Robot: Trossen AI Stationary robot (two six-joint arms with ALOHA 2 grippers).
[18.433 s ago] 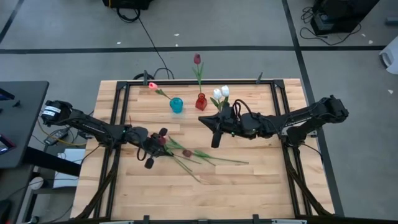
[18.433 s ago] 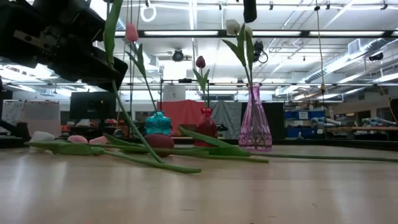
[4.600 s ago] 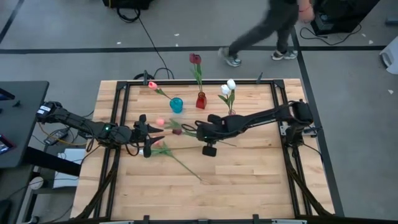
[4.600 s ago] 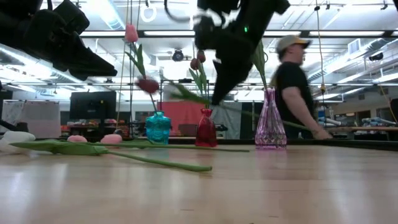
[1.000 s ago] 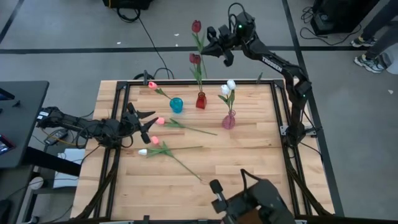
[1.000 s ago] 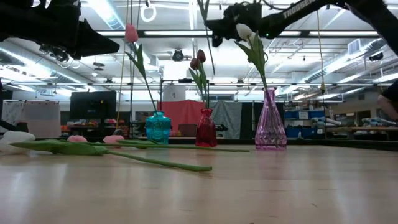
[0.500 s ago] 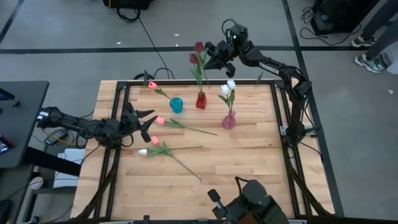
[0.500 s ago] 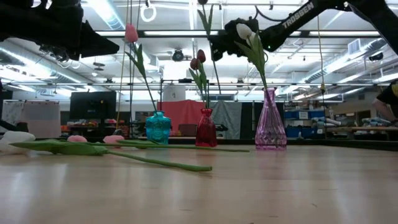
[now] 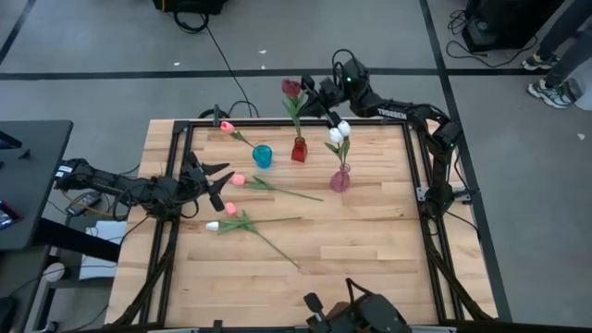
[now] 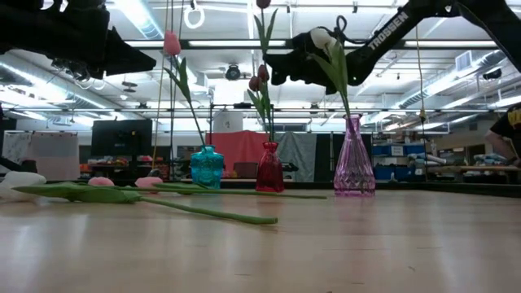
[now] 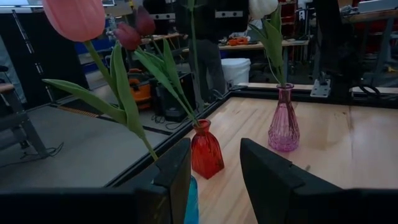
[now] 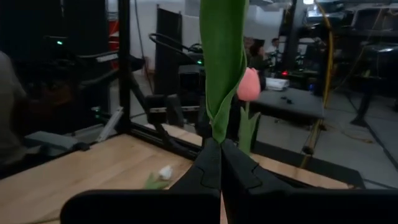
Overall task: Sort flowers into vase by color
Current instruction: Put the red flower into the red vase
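My right gripper is up over the table's far edge, shut on a dark red tulip that stands upright above the red vase. Its stem runs down to the vase's mouth; I cannot tell whether it is inside. Two dark red tulips stand in that vase. White tulips stand in the pink vase, and a pink one in the teal vase. Two pink tulips and a white one lie flat on the table. My left gripper hovers open beside them. My right gripper pinches the dark red tulip's stem and leaf between its two shut fingers, part-way up the stem. The fingers come level from the table's right and lie across the stem. The tulip stands upright, head above the fingers and stem hanging below toward the red vase.
The three vases stand in a row near the far edge. The loose tulips' long stems stretch over the table's middle. A dark device sits at the near edge. A person's legs show on the floor beyond the far right corner.
My right gripper has come down toward the red vase with the dark red tulip. The tulip has stayed upright, and its head now shows level with the heads in the vase in the high view.
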